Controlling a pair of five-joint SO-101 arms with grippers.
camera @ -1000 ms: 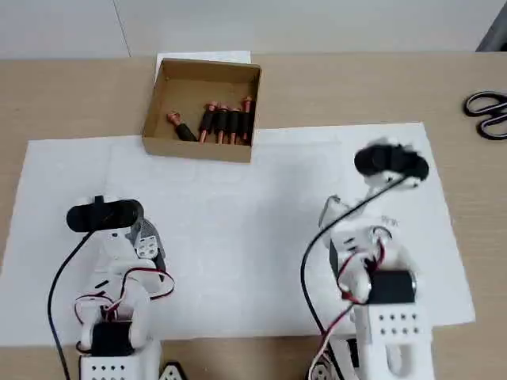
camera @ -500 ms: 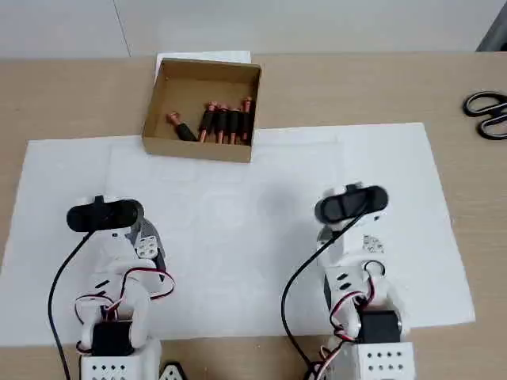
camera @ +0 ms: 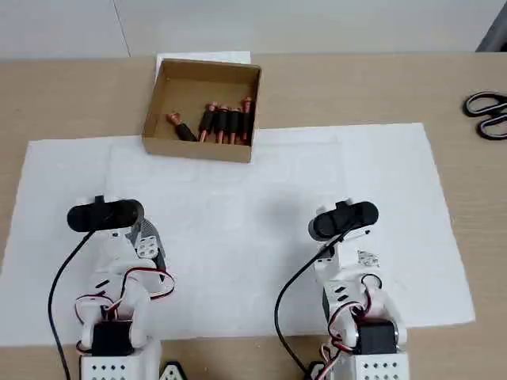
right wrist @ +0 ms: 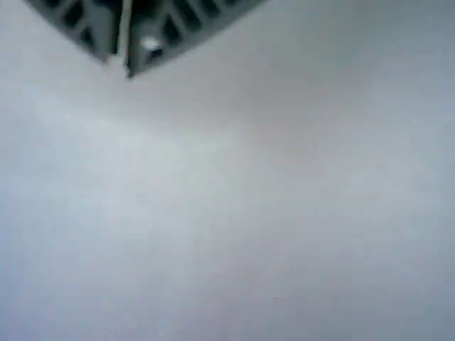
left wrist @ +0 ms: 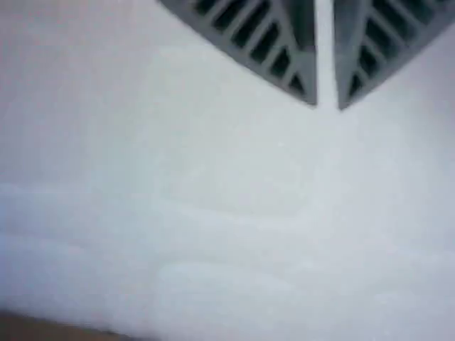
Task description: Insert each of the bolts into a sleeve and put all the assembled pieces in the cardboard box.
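Fingers [left wrist: 284, 42] of the left gripper [left wrist: 327, 105] and right gripper [right wrist: 122, 69] are closed on nothing over the sheet [camera: 253, 229], while the assembled pieces [camera: 226, 120] lie in the box [camera: 196, 150] at upper left of the high view, so the task looks done.

Assembled pieces [camera: 222, 121] lie in the cardboard box [camera: 196, 148]; the box sits left of centre on the paper sheet's [camera: 261, 206] far edge; scissors [camera: 487, 113] lie far right on the surface [camera: 356, 87].

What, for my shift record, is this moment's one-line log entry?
box: assembled pieces inside | left gripper: empty, above paper | right gripper: empty, above paper | scissors: on table beside paper
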